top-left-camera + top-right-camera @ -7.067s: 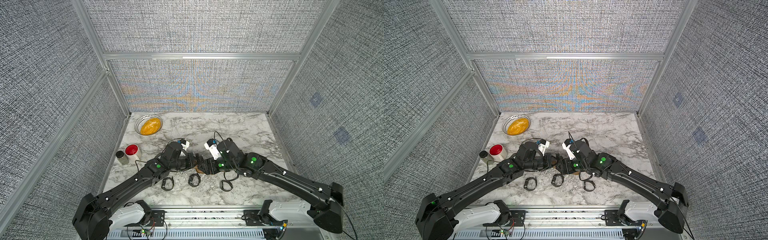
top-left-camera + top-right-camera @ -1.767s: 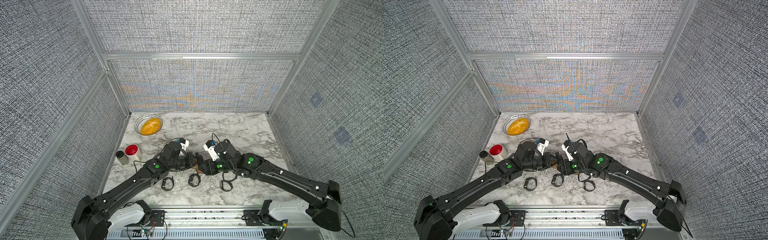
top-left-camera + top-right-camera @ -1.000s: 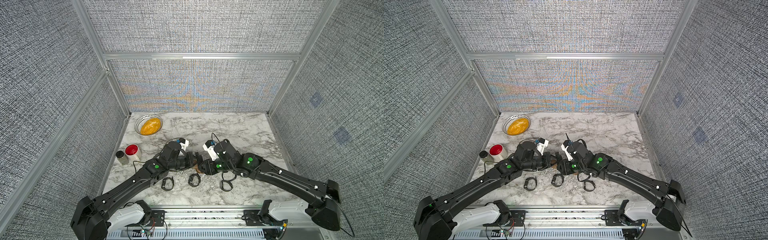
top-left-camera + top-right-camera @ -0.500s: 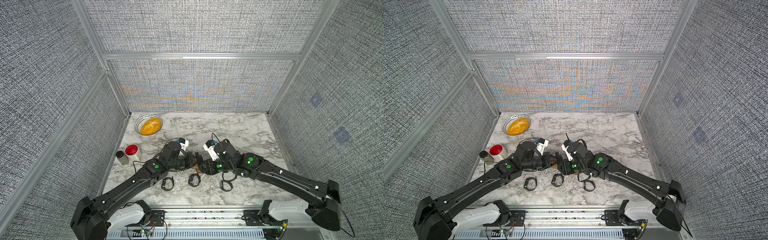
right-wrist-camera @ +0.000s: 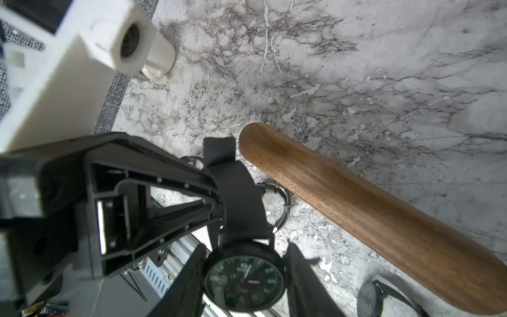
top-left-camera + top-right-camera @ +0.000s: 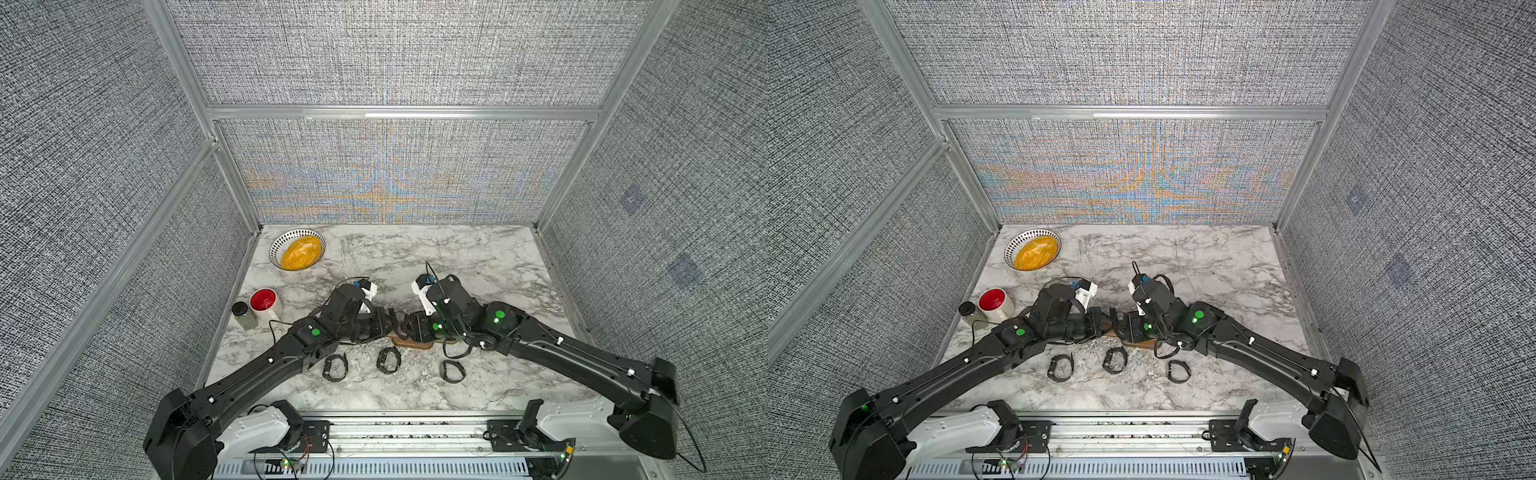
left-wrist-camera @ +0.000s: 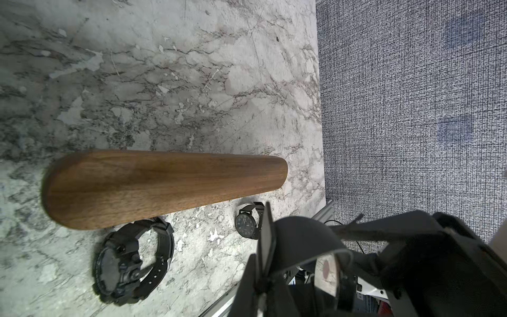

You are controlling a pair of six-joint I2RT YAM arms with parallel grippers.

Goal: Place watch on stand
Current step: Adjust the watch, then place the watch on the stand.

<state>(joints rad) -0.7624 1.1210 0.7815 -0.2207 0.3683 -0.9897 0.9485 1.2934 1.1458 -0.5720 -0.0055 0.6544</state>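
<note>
Black and stretched low, the left arm (image 6: 286,359) comes in from 7 o'clock and the right arm (image 6: 561,353) from 5 o'clock. Their wrists meet nose to nose at the middle of the marble table (image 6: 478,257), over the stand (image 6: 409,343).

The right gripper (image 5: 245,248) clamps the watch (image 5: 244,280) by its round case, one finger on each side, the jaws parted only by the case and the dial facing the wrist camera. The left gripper (image 5: 216,203) has its fingertips drawn together on the strap (image 5: 238,197), pinching it. The watch is held in the air just beside the rounded 9 o'clock end of the wooden bar, not around it.

The dial is dark green with pale hands and markers. Its printing is too blurred to read.

On the marble at 6 o'clock of the stand, a chunky black watch (image 7: 131,263) lies just beside the bar. A slim watch (image 7: 248,223) lies further toward 3 o'clock, and a third watch (image 6: 335,368) sits by the left forearm. A dotted bowl (image 6: 275,249) is at 11 o'clock on the table, and a red-lined mug (image 6: 266,301) is at 9 o'clock.
</note>
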